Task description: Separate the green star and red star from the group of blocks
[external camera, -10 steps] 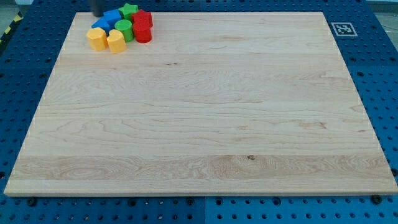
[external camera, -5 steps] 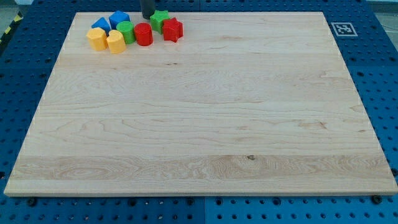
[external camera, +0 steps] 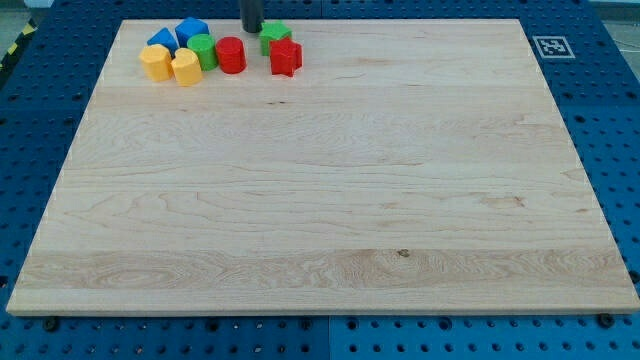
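Observation:
The green star (external camera: 275, 35) and the red star (external camera: 285, 57) lie together near the view's top edge, the red one just below and right of the green. My tip (external camera: 251, 29) stands right against the green star's left side. A small gap separates the two stars from the group at the view's top left: a red cylinder (external camera: 231, 55), a green cylinder (external camera: 202, 49), two blue blocks (external camera: 191, 29) (external camera: 160, 40) and two yellow blocks (external camera: 155, 62) (external camera: 186, 67).
The wooden board (external camera: 320, 200) rests on a blue pegboard table. A black-and-white marker tag (external camera: 551, 46) sits at the board's top right corner. The stars lie close to the board's top edge.
My tip has moved right along the top edge, pushing the green and red stars rightward out of the cluster. The red cylinder stayed with the group.

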Available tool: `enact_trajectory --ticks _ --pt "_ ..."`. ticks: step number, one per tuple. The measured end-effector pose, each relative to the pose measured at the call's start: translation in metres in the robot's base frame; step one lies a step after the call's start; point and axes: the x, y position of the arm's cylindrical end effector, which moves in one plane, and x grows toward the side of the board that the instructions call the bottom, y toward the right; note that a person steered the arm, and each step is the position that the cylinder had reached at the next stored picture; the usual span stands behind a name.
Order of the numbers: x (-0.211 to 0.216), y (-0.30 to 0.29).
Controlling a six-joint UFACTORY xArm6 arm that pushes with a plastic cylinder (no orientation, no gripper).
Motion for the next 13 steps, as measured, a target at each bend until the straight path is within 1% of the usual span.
enact_trajectory --ticks 1,2,4,5,6,7,8,9,11,12,13 --pt "0.004 0.051" --pt "0.0 0.044" --pt "0.001 -0.046" --pt "0.021 -0.049" --pt "0.044 0.01" --pt "0.06 0.082" --pt "0.059 0.142" --pt "0.059 0.123" --pt "0.055 0.037" --pt "0.039 0.05" --pt "0.037 0.088"
